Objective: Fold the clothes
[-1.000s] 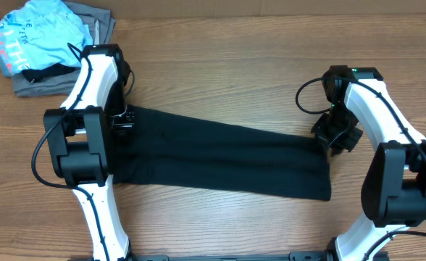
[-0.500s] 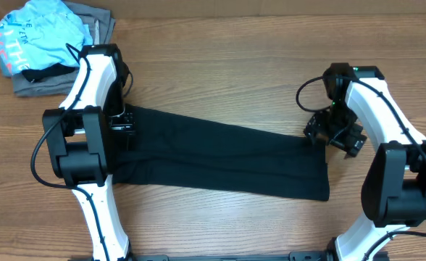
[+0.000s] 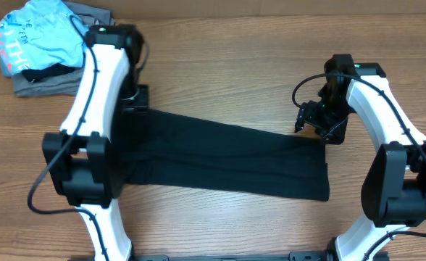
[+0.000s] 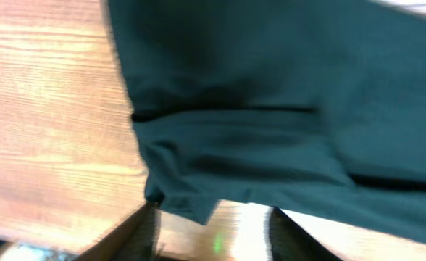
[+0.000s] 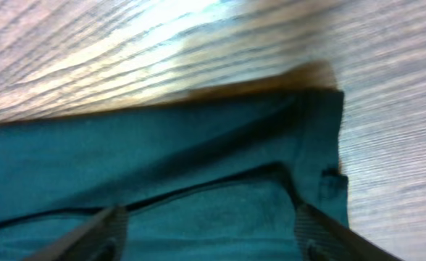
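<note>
Overhead: a plain black soft-fabric T-shirt lies flat on the wooden table, folded into a long band. The band runs from under the left arm across to the right arm, sloping slightly toward the near edge on the right. The left gripper sits at the band's far left corner and the right gripper at its far right corner. Jaw spacing cannot be read from this view. A light blue shirt with lettering is bunched on top of a grey garment at the table's far left corner, well apart from the black shirt.

Left wrist: the black T-shirt fills most of the view, with a layered fold edge and a loose corner near the fingertips. The left gripper has its jaws parted to a moderate gap and nothing is clamped between them. Bare wood shows in the gap. The picture is motion-blurred.

Right wrist: the right gripper has its jaws spread wide, one finger at each lower side, gripping nothing. The shirt's end, with a stitched hem, lies beneath them on the wood.
</note>
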You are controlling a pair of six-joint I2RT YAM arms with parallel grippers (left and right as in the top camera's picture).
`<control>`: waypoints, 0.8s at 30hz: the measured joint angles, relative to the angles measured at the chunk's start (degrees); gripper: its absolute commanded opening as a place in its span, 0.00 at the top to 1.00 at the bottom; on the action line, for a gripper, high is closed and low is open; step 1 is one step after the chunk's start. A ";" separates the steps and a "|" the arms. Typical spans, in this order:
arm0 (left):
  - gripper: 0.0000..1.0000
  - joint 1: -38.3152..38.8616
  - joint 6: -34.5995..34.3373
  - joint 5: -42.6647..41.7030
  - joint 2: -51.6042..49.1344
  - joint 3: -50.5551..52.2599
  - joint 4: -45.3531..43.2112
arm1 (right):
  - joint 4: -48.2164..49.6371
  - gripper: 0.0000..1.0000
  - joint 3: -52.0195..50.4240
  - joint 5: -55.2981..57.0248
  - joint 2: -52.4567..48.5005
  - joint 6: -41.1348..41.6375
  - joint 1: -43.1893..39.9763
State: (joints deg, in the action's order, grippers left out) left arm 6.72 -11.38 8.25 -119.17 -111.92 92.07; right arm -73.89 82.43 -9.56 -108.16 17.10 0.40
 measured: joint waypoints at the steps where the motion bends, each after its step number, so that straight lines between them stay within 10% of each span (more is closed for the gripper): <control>1: 0.95 1.03 0.22 -0.09 0.52 -0.11 -0.39 | 0.20 0.47 -0.28 -0.28 0.00 -0.26 0.00; 8: 0.96 3.63 0.63 -1.62 0.35 1.55 -2.78 | 2.36 0.96 -4.68 -2.21 0.00 -0.42 0.00; 24: 0.96 -3.32 1.05 -5.11 -0.74 20.74 -15.17 | 14.10 0.96 -18.53 -5.11 0.13 2.56 0.00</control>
State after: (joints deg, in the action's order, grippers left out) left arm 3.40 -10.33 3.14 -119.92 -91.18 76.90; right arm -59.79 63.90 -14.68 -108.03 19.66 0.40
